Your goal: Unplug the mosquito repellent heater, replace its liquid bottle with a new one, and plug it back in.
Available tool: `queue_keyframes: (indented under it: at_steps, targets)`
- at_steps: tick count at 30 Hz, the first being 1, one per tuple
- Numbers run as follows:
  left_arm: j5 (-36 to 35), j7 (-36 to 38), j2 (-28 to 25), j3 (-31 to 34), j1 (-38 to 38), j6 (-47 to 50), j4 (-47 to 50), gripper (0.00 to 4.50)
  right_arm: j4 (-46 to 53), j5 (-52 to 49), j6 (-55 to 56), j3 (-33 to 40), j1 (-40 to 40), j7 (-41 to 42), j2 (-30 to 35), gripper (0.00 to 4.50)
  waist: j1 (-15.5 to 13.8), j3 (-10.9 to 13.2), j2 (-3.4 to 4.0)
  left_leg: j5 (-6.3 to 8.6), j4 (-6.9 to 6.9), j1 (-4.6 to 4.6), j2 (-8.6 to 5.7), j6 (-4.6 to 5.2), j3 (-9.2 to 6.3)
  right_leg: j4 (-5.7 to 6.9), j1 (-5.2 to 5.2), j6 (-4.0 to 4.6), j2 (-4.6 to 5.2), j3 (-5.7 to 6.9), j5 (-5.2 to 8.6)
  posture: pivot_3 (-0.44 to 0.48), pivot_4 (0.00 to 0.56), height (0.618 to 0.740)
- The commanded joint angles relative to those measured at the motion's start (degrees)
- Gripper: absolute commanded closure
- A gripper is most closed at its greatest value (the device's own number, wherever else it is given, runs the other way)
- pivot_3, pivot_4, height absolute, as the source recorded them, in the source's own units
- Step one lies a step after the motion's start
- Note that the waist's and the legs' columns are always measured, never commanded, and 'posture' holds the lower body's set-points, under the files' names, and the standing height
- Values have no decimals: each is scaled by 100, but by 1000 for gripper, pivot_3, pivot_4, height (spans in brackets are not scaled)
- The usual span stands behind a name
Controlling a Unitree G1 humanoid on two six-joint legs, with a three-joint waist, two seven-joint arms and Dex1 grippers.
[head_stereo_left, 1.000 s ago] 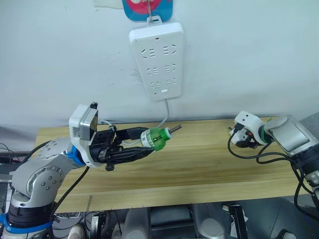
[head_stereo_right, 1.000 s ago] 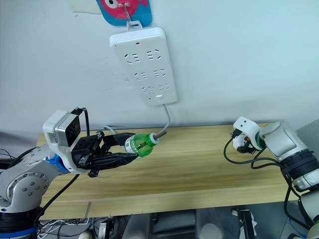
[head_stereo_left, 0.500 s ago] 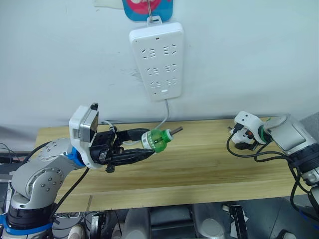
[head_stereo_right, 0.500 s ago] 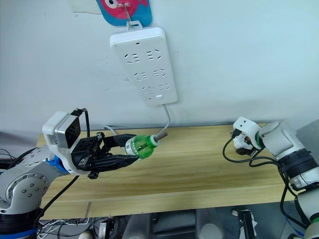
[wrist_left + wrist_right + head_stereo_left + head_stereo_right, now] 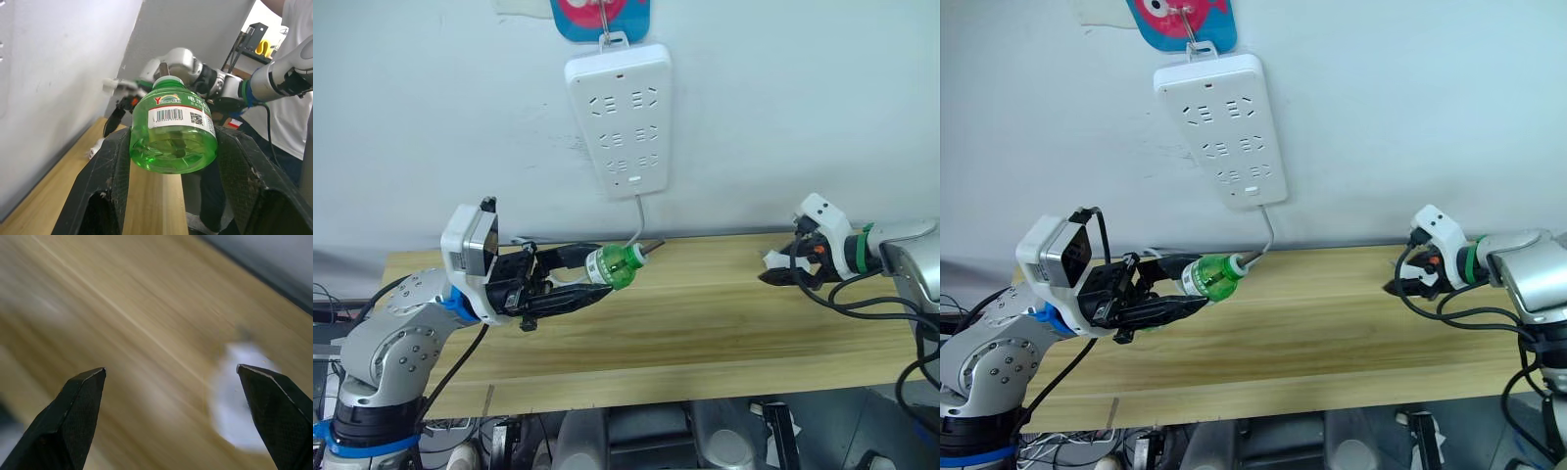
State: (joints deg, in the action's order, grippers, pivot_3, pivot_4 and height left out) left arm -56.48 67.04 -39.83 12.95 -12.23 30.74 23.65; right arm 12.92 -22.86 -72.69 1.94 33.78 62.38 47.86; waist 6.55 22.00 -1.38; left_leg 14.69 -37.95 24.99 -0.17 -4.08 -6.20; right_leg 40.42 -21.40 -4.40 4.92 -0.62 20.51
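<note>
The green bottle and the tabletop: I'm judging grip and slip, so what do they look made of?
Green bottle: likely clear, glossy plastic, translucent with highlights, carrying a printed paper-like label. Tabletop: seemingly pale wood or wood laminate, smooth, with long straight grain lines.

A long white power strip (image 5: 620,119) hangs on the wall from a hook, above and beyond the left tool, its cord (image 5: 637,227) dropping toward the wooden desk (image 5: 705,323). A red-and-blue decoration (image 5: 1183,20) sits above the strip. A person in a white shirt (image 5: 288,93) stands past the desk's far end.
</note>
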Motion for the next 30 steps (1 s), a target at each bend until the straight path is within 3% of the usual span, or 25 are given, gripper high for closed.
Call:
queue_keyframes:
  at_steps: [1, 5, 13, 20, 24, 30]
  targets:
    - [86, 80, 77, 11, -60, -217, 1, 2253, 842, -954, -1011, 1038, -149, -242, -576, 34, -5, -1, 0, 0, 0, 0, -1, 0, -1, 0, 0, 0, 0, 0, 0, -202, 331, 740]
    - [204, -9, 189, 28, -146, -387, -62, 2253, 1266, -2069, -1981, 1794, -165, -735, -1427, 34, 1, -2, 2, -1, -2, 0, -4, -1, -5, 7, 0, 0, 1, 1, 0, -200, 329, 740]
    - [409, -135, 428, 37, -215, -684, -137, 2253, 1462, -4392, -1981, 2132, -333, -2471, -2037, 34, 28, -3, 1, -1, -4, -2, -2, -1, -4, 35, -1, 0, 1, 0, 0, -195, 336, 740]
    - [473, -287, 565, -13, -197, -732, -102, 2253, 1844, -5419, -1399, 2187, -398, -4443, -3080, 34, 143, -3, 1, -1, -6, -7, -2, -1, -4, 44, -1, 0, -1, -3, 0, -202, 352, 740]
    - [524, -371, 656, -65, -191, -754, -75, 2253, 1926, -6126, -837, 1815, -634, -5161, -3112, 34, 147, -3, 1, -1, -5, -7, -2, -1, -3, 43, -1, 0, 0, -3, 0, -200, 351, 740]
    - [628, -432, 727, -102, -264, -847, -154, 2253, 1846, -7270, 97, 1219, -670, -5831, -2618, 34, 164, -3, 2, -1, -8, -12, 0, -1, -2, 34, -3, 0, -1, -7, 0, -203, 345, 740]
